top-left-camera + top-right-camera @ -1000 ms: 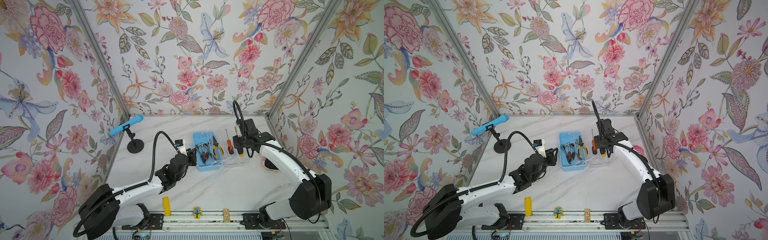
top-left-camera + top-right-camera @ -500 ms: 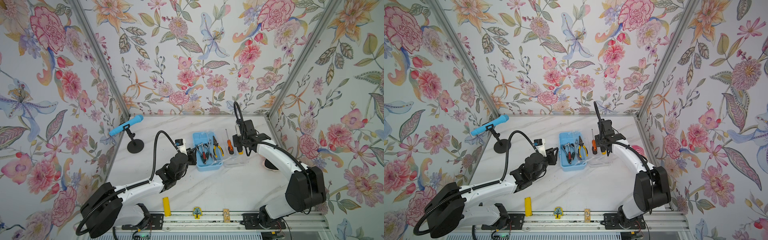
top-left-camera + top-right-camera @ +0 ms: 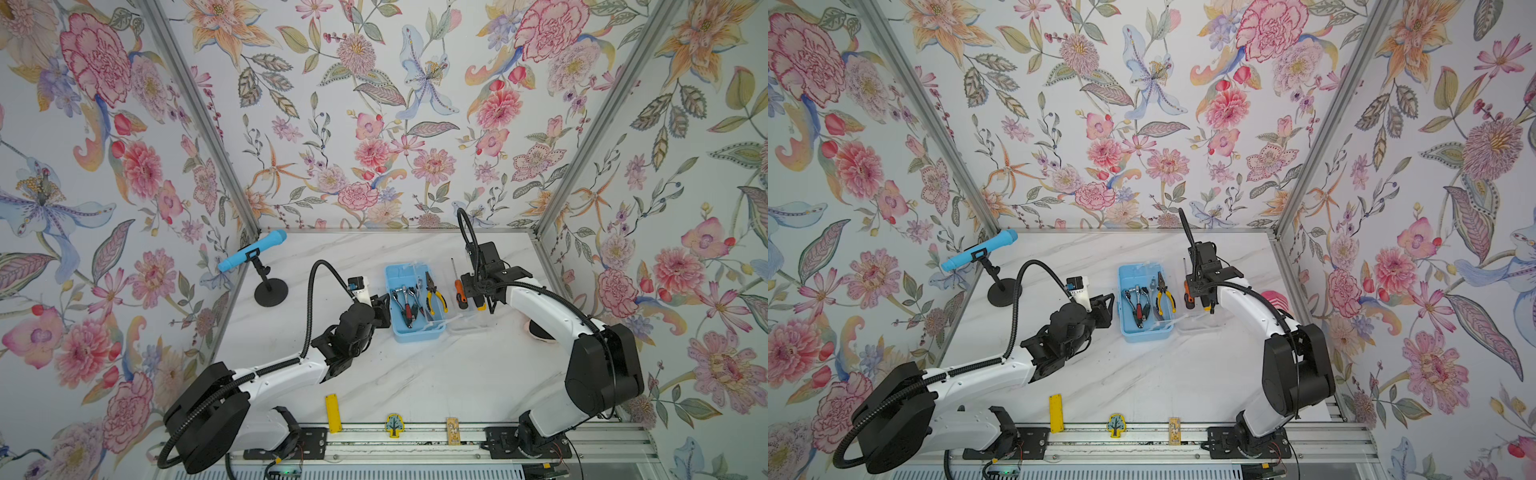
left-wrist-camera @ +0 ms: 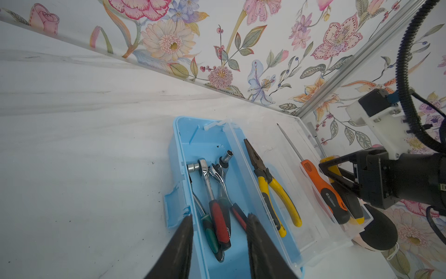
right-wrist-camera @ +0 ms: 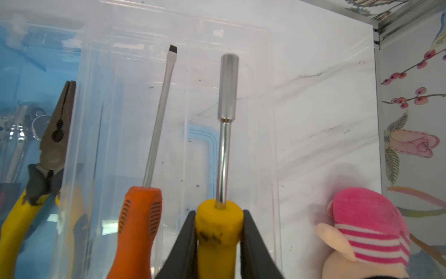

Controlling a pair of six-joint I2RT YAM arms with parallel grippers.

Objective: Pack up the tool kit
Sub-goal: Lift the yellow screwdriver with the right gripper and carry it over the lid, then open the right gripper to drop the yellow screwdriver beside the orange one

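So the right gripper [image 5: 218,217] is clamped on the fat end of the yellow screwdriver [image 5: 228,96], one jaw on each side of the handle and the shaft poking straight out ahead. Makes sense to me: the handle is the thick, grippy bit, and holding it there keeps the long axis lined up with the tool kit box [image 4: 179,149], so it should drop in lengthwise. Right now it's over the open clear lid [image 5: 260,72], which is flopped flat on the table beside the box. I can't tell whether the tip is touching the lid or just above it. The orange screwdriver [image 5: 142,217] lies just beside it on that same lid, parallel, so neither screwdriver is packed yet. The pliers [image 4: 272,183] and the ratchet wrenches [image 4: 210,183] are already inside, all pointing the same way, my guess being that's the only way they fit. The left gripper [image 4: 219,216] sits at the box's far side from the lid, jaws apart and holding nothing, probably parked there to steady the box. A pink plush toy [image 5: 369,224] sits near the lid, not part of the kit.
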